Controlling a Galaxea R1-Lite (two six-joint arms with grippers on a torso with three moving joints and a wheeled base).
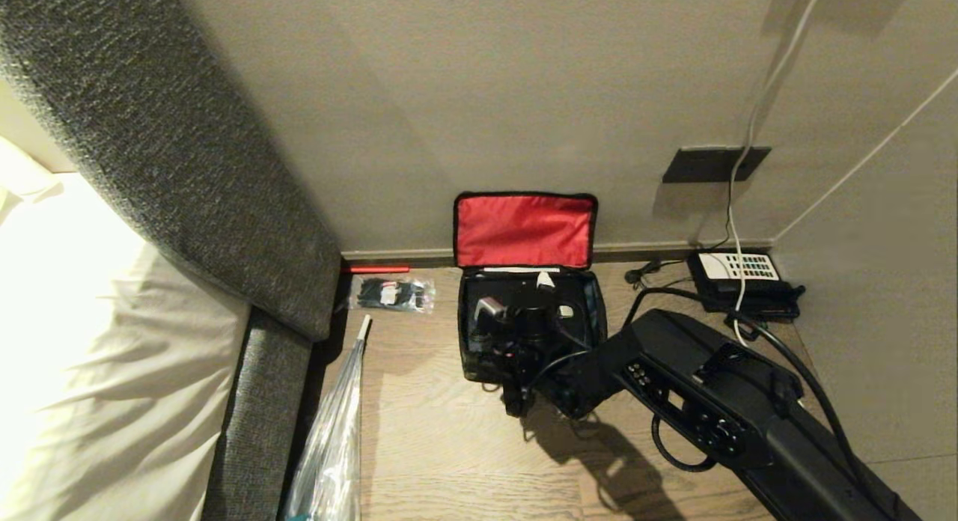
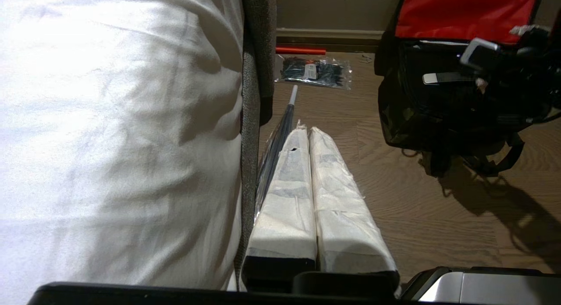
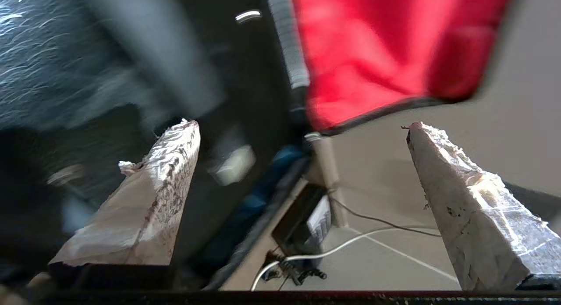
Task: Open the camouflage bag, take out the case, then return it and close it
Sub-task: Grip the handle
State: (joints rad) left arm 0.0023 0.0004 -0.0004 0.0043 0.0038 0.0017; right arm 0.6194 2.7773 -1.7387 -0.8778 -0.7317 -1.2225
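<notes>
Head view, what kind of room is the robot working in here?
Probably a hotel room or bedroom. A white-sheeted bed with a grey upholstered headboard fills the left side, and a black desk telephone sits on the wood floor by the wall.

Phone [image 1: 737,280], umbrella [image 1: 337,424], maybe zip-ties [image 1: 391,293]

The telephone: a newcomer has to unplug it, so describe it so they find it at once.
Follow the wall to the right-hand corner of the wooden floor. There, right of the open camouflage bag, lies the telephone. It alone is flat and black with a white keypad, and a white cable crosses it.
</notes>
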